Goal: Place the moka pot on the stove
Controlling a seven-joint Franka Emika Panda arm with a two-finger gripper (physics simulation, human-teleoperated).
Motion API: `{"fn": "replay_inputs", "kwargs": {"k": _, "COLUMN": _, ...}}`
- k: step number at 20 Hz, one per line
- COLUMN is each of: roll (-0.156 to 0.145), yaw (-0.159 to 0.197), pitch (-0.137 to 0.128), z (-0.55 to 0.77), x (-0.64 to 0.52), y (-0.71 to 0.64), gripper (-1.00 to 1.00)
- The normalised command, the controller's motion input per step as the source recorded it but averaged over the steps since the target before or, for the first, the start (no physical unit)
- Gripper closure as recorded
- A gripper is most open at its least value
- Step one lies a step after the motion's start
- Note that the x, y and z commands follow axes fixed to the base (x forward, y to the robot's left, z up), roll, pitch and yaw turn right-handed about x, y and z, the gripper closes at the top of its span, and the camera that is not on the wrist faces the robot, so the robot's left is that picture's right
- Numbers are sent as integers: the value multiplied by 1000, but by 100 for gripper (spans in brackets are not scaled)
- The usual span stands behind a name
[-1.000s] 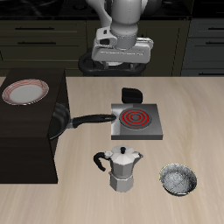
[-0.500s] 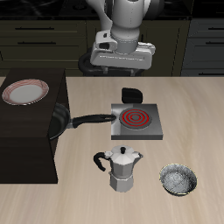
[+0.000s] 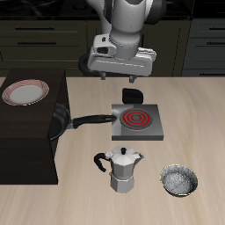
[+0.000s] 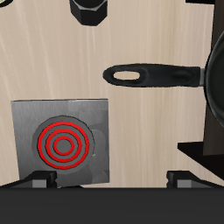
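Note:
The silver-grey moka pot [image 3: 124, 169] stands upright near the table's front edge, its handle pointing toward the dark cabinet; the wrist view catches only its dark faceted top [image 4: 90, 9]. The stove [image 3: 137, 122], a grey plate with red coil rings [image 4: 63, 144], lies farther back with a black knob [image 3: 133, 95] behind it. My gripper [image 3: 122, 68] hangs high above the table behind the stove, far from the pot. It is open with nothing between its fingers [image 4: 112, 179].
A black frying pan [image 3: 60, 121] rests at the dark cabinet's edge, and its handle [image 4: 149, 75] reaches toward the stove. On the cabinet sits a red-rimmed plate [image 3: 25, 91]. A small foil-like bowl [image 3: 179, 181] lies beside the moka pot.
The gripper has come down and forward toward the stove, turning a little. The pot, stove, pan and bowl have not moved.

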Motion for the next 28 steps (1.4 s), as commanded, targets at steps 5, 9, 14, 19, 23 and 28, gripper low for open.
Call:
{"fn": "replay_inputs", "kwargs": {"k": 5, "roll": -29, "yaw": -5, "pitch": -10, "z": 17, "x": 331, "y": -1, "gripper": -100}}
{"fn": "replay_inputs", "kwargs": {"k": 9, "roll": -30, "yaw": 42, "pitch": 25, "z": -87, "x": 521, "y": 46, "gripper": -100}}
{"fn": "replay_inputs", "kwargs": {"k": 14, "roll": 18, "yaw": 0, "pitch": 12, "z": -101, "x": 300, "y": 72, "gripper": -100}}
{"fn": "replay_inputs", "kwargs": {"k": 19, "roll": 8, "yaw": 12, "pitch": -50, "z": -47, "x": 350, "y": 81, "gripper": -100}}
{"fn": "replay_inputs", "kwargs": {"k": 23, "roll": 22, "yaw": -8, "pitch": 0, "z": -21, "x": 317, "y": 91, "gripper": -100}}
{"fn": "replay_inputs", "kwargs": {"k": 28, "roll": -2, "yaw": 11, "pitch": -10, "z": -25, "x": 344, "y": 79, "gripper": -100}}
